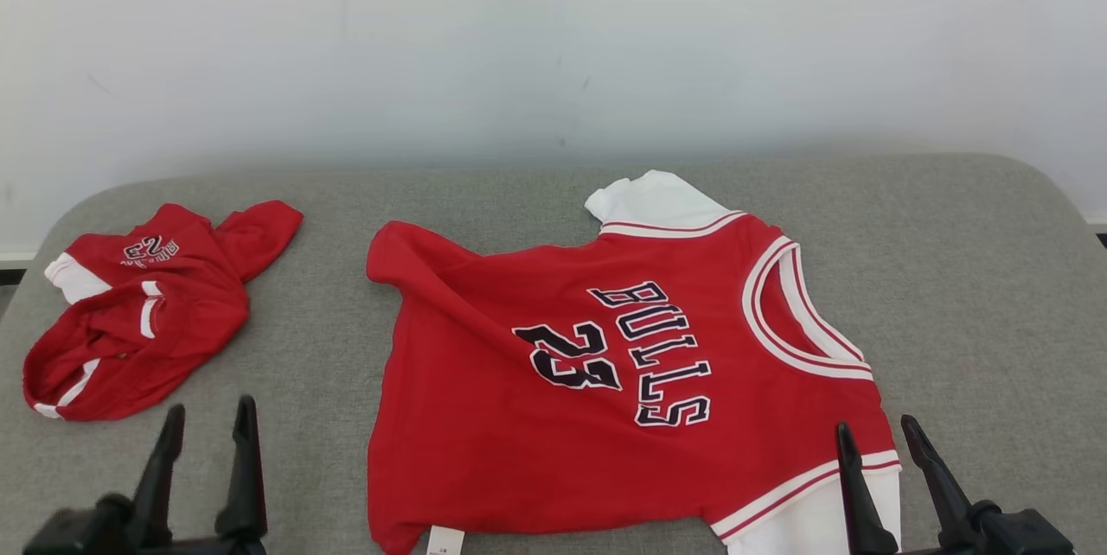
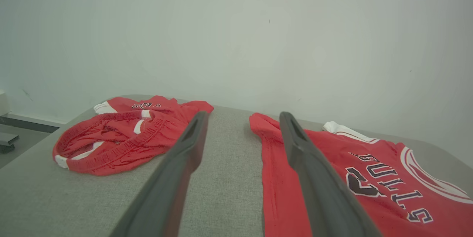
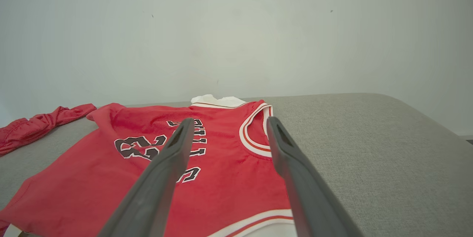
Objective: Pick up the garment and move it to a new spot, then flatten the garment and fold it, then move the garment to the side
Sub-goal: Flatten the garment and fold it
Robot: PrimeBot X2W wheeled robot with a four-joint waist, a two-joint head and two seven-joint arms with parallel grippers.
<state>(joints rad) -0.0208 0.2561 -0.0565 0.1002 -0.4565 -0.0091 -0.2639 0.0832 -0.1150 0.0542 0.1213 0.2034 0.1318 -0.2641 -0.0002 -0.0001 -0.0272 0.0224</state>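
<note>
At 7 o'clock in the head view the left jaws stand spread and empty, their dark fingers over the bare grey surface. At 5 o'clock the right jaws are likewise spread and empty. One of their fingers crosses the white sleeve of the red jersey, but contact cannot be told. The jersey lies mostly flat mid-surface, neck toward 3 o'clock, its 10 o'clock corner rumpled. Crumpled red shorts lie at 9 o'clock, apart from it. A pale wall rises at 12 o'clock.
</note>
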